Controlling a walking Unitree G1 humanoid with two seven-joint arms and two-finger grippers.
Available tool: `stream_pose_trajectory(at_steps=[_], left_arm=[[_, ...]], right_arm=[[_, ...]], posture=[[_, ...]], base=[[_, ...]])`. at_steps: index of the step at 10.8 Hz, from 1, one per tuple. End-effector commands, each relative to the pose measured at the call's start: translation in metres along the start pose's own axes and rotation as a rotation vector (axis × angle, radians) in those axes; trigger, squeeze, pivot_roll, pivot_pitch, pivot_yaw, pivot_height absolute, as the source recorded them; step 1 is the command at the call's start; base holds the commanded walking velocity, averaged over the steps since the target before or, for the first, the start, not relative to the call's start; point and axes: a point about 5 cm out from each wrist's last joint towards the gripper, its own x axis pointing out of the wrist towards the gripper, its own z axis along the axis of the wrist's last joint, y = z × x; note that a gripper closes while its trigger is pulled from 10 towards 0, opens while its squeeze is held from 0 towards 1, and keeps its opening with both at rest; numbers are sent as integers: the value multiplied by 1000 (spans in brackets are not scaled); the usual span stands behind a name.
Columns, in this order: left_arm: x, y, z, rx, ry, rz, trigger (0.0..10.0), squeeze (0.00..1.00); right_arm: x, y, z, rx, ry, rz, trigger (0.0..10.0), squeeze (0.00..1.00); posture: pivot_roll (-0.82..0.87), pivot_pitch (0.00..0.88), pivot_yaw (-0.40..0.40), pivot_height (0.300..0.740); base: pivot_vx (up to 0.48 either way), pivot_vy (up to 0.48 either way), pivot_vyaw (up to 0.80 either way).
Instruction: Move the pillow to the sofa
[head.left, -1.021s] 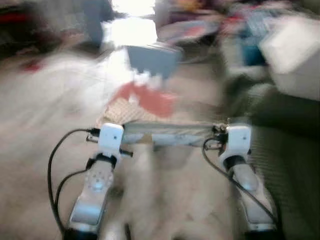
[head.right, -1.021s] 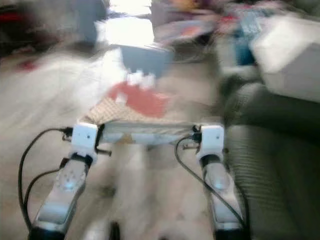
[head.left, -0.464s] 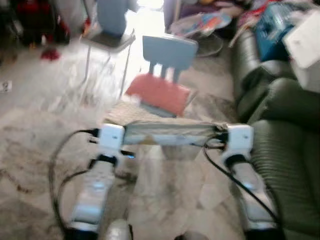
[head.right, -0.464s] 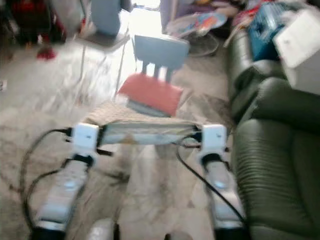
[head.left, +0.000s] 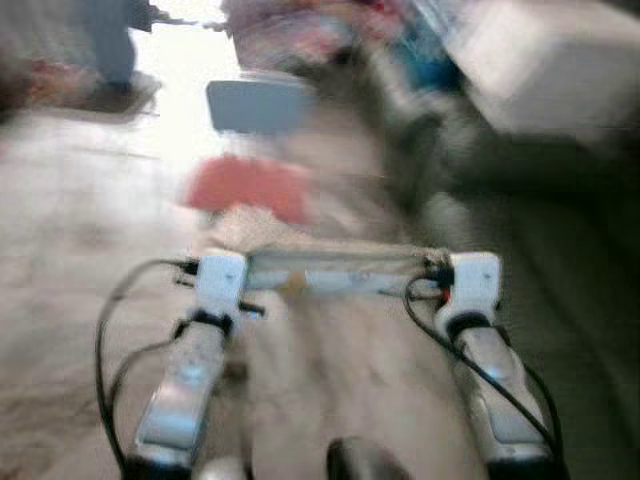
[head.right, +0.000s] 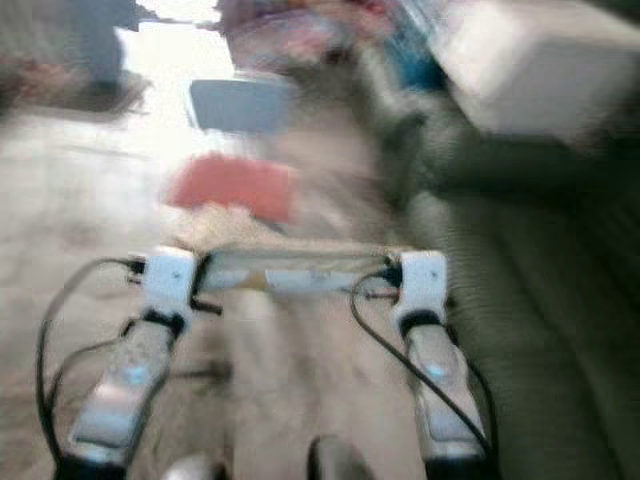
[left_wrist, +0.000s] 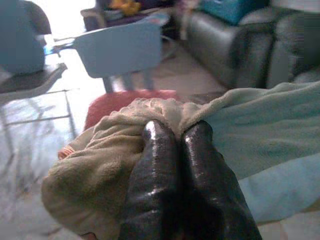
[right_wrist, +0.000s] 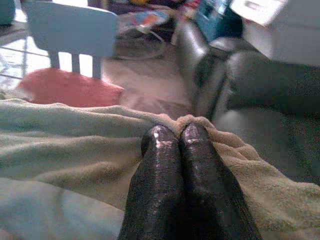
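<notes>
Pillow (head.left: 335, 272), pale green, held off the floor at frame centre, stretched between both arms. Left gripper (left_wrist: 176, 134) clamped on its left corner, fingers together on the cloth; right gripper (right_wrist: 175, 135) likewise on its right corner. Small chair (head.left: 256, 140) beyond, upper left. Dark sofa (head.right: 520, 290) on the right. Eye views blurred.

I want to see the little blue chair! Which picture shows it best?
The right wrist view: the blue chair is sharp, beyond the pillow the right hand pinches. Left wrist view shows it softer; both eye views blur it.

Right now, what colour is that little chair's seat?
Red seat under a pale blue back, clearest in the right wrist view.
</notes>
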Motion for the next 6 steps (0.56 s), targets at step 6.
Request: stream_pose_trajectory(at_steps=[6], left_arm=[[-5,5,4,-55,-54,-46,10000,0]], right_arm=[[-1,-14,3,-10,-8,-72,10000,0]], posture=[[-8,70,-37,740]], base=[[0,0,-800]])
